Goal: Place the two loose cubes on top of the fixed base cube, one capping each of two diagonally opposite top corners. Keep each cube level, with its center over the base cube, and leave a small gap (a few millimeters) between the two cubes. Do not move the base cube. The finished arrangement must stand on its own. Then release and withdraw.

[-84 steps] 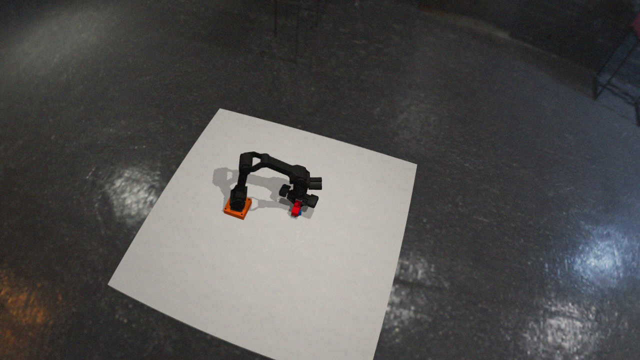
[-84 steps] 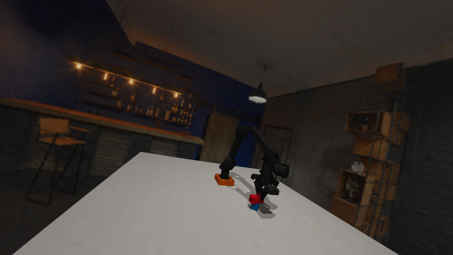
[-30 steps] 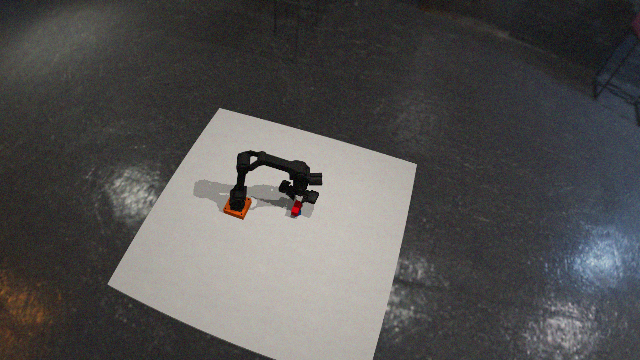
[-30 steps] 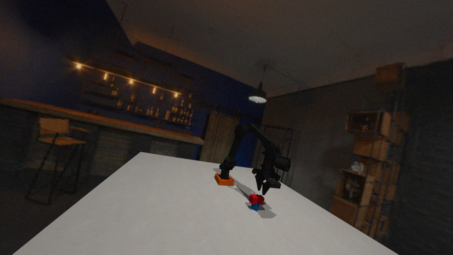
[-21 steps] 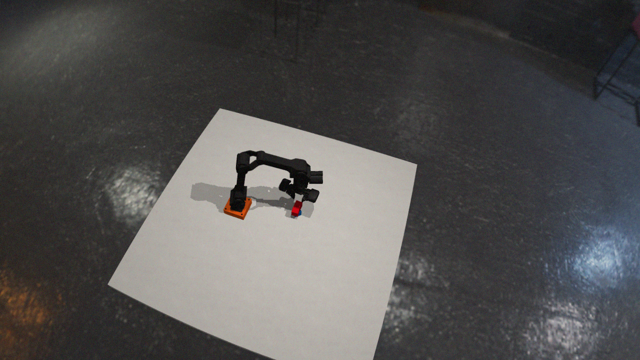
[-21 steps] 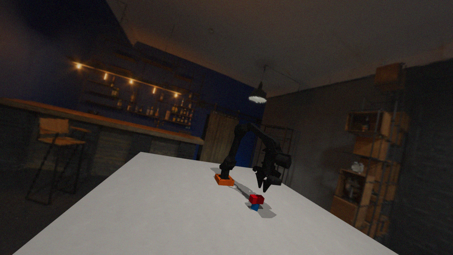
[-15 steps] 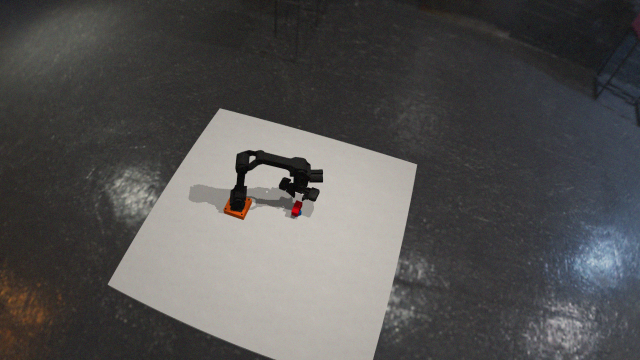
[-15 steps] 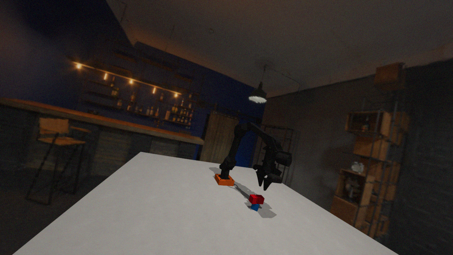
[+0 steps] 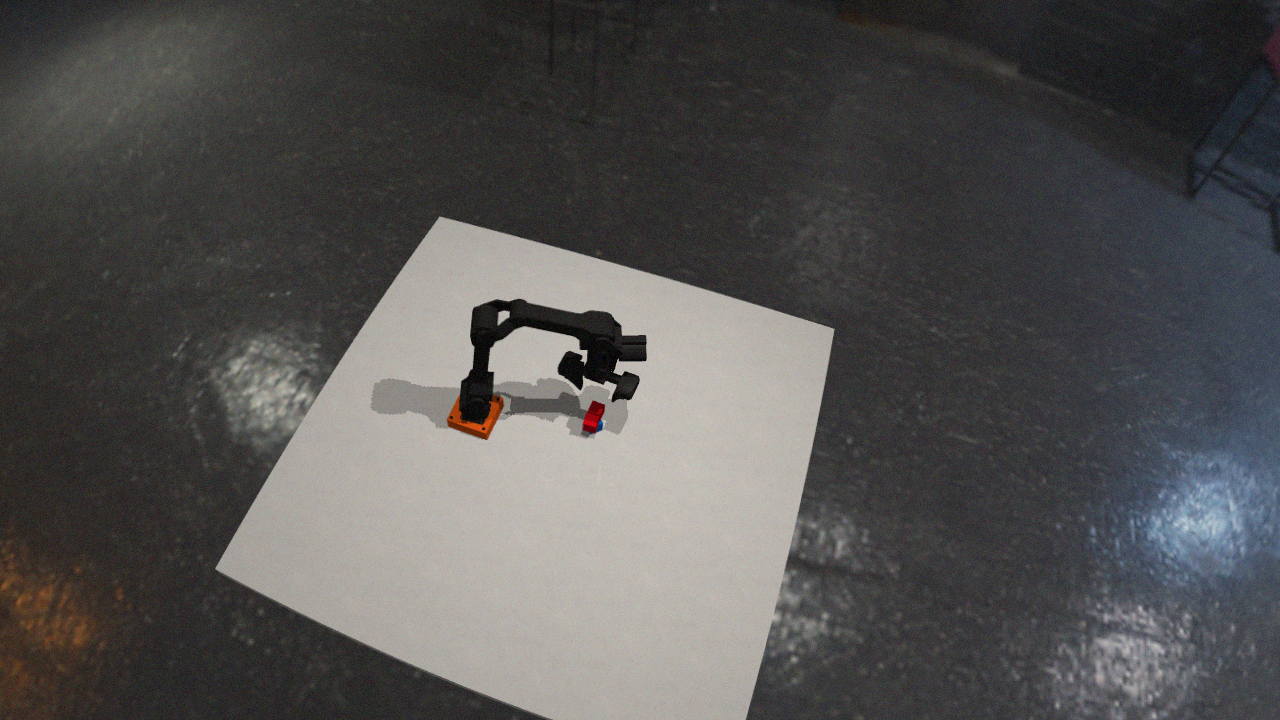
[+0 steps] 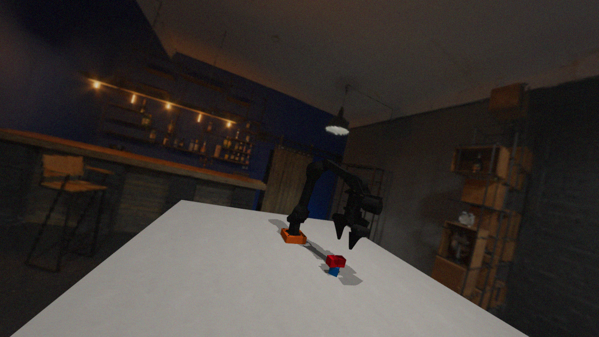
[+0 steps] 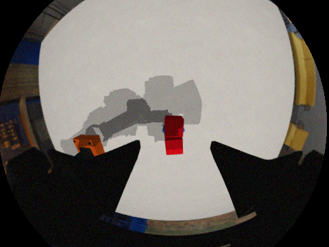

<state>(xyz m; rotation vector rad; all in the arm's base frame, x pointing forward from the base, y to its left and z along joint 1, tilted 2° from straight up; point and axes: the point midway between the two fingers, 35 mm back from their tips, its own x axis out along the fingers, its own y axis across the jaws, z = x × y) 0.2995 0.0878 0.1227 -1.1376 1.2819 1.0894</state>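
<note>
Two red cubes sit side by side on top of the blue base cube [image 10: 333, 272] [image 9: 600, 425]. In the wrist view one darker red cube [image 11: 173, 126] is above a brighter red cube [image 11: 174, 146], with a thin dark line between them. Small blue corners of the base show at both sides; most of it is hidden under the red cubes. Both red cubes look level in the exterior view. My gripper [image 11: 175, 145] [image 10: 344, 244] [image 9: 597, 385] is open wide and empty, raised above the cubes. The exact gap between the cubes is too small to tell.
The white table top [image 9: 537, 537] [image 10: 209, 284] carries the arm's orange base plate [image 9: 475, 417] [image 10: 293, 236] [image 11: 89, 144], to the left of the cubes in the top view. The arm reaches over from it. Its shadow falls around the cubes.
</note>
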